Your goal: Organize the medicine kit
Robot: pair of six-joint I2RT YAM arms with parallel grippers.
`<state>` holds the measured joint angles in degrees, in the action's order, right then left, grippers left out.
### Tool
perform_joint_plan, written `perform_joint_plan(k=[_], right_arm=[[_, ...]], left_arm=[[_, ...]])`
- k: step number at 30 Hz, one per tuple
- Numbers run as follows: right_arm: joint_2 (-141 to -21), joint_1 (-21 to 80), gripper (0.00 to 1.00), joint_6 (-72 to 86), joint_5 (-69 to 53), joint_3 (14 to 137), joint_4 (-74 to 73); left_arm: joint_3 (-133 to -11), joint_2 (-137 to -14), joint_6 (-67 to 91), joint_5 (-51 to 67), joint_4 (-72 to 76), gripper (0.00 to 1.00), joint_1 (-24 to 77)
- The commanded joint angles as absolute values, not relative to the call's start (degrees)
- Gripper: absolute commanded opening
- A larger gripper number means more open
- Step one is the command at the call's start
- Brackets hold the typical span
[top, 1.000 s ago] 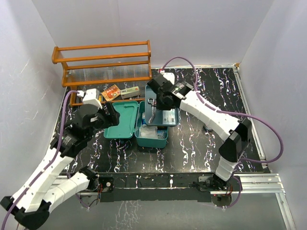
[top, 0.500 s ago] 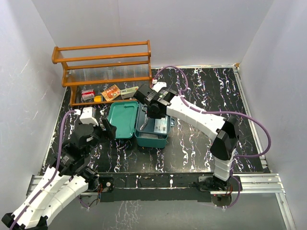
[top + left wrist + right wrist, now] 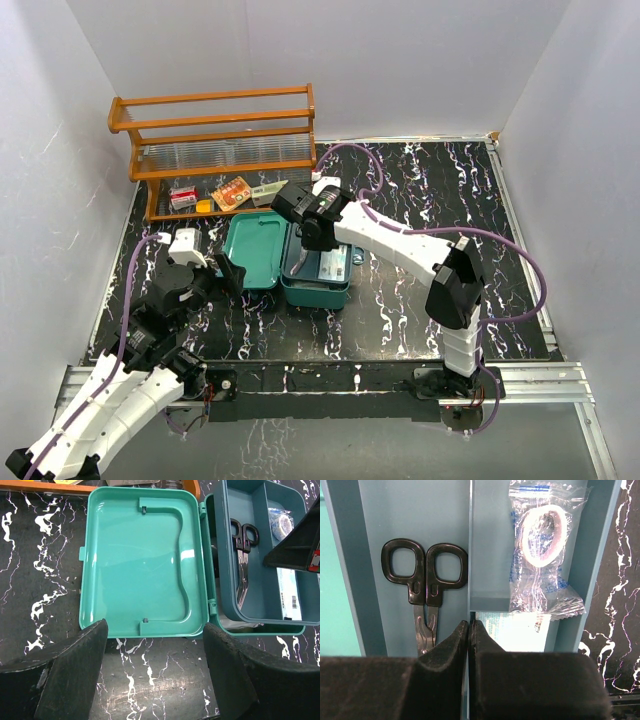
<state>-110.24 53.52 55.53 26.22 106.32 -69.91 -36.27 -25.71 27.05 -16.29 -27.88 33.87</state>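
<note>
While the kit point(image 3: 313, 296) lies open at the centre of the top view, its lid point(image 3: 252, 255) is folded flat to the left and a darker tray point(image 3: 265, 550) is held just above the box. The right gripper point(image 3: 470, 625) hangs over that tray with its fingers closed on its divider. The left gripper point(image 3: 154, 630) has its fingers spread wide and empty, at the bottom of its own frame, just beside the lid's near edge. The right gripper already grips the tray's divider, with the scissors point(image 3: 417, 592) at centre left of its view. A careless sweep by the left arm could catch the lid and drag the whole kit. Only the top view shows the whole wooden rack point(image 3: 215, 125) at upper left, with small packs point(image 3: 232, 192) on its lowest shelf. Both wrist views show the clear packet point(image 3: 540, 545) at upper right, holding a white roll. The left wrist view shows the lid's bare inside.
</note>
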Motion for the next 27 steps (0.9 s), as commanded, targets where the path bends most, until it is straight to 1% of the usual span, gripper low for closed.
perform_joint_plan(k=[1, 9, 22, 23, 24, 27], right_arm=[[-109.9, 54.0, 0.0, 55.2, 27.6, 106.4, -67.6], [-109.9, 54.8, 0.0, 55.0, 24.3, 103.6, -66.7], [-110.8, 54.8, 0.0, 53.0, 25.0, 102.0, -65.1], [-110.9, 54.8, 0.01, 52.9, 25.0, 102.1, -65.0], [-110.8, 54.8, 0.06, 52.5, 24.9, 102.2, -65.0], [-110.0, 54.8, 0.23, 51.8, 26.5, 103.1, -65.4]], left_arm=[[-37.2, -25.8, 26.5, -16.2, -27.5, 0.76, 33.8], [-37.3, -25.6, 26.7, -17.1, -27.9, 0.76, 33.9], [-37.6, -26.6, 26.9, -18.4, -28.6, 0.77, 33.9], [-37.6, -26.6, 26.9, -18.6, -28.6, 0.77, 33.9], [-37.6, -26.6, 27.0, -18.7, -28.7, 0.77, 33.9], [-37.6, -26.8, 27.3, -19.1, -29.0, 0.77, 33.8]])
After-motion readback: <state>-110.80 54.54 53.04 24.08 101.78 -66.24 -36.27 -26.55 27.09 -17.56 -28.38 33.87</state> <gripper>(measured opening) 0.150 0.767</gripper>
